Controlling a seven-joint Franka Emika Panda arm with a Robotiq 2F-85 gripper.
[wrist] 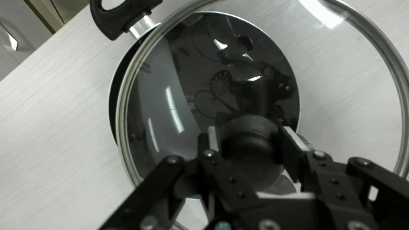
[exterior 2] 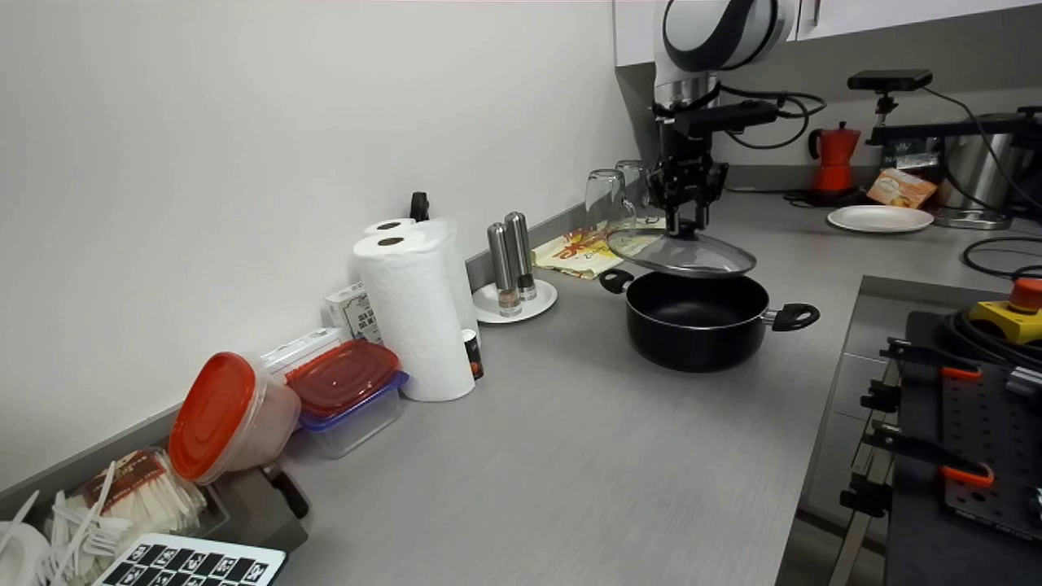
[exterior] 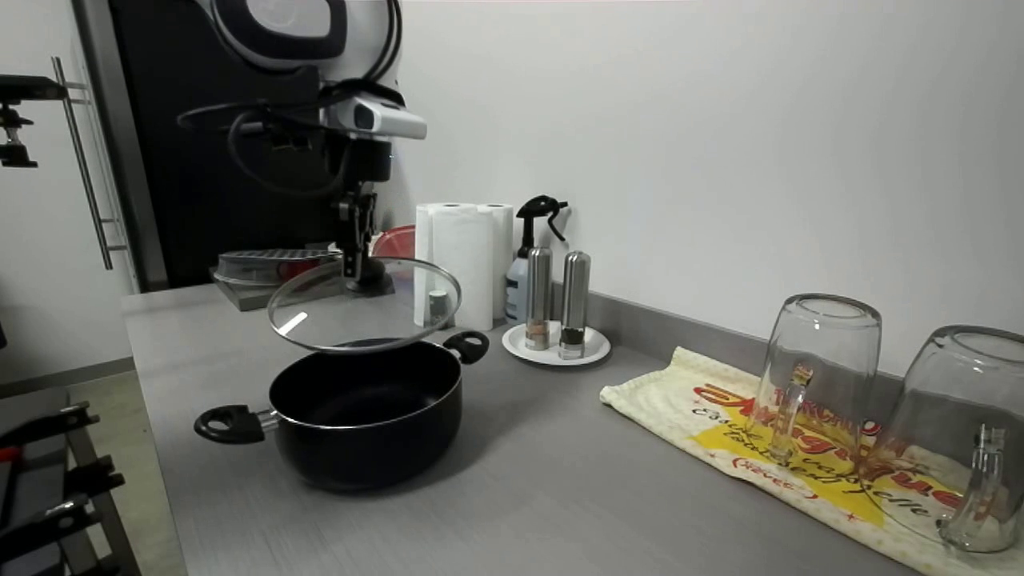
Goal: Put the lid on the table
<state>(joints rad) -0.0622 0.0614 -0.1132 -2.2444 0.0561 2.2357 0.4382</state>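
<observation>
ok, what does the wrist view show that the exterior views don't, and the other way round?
Wrist view only: the look down through the lid, which from that angle overlaps the black cooking pot off-centre, with dark reflections in the glass.

Both exterior views only: paper towel rolls, two metal-topped grinders, and glass mugs on the patterned cloth.

Shared: the fingers on the lid's black knob, the pot, and the grey countertop.

The lid [exterior: 366,314], a round sheet of see-through glass with a metal rim [wrist: 122,127] and black centre knob [wrist: 249,135], hangs at a slant, held by that knob above the tabletop [exterior 2: 586,456], which I see stretching smooth and grey beneath.
</observation>
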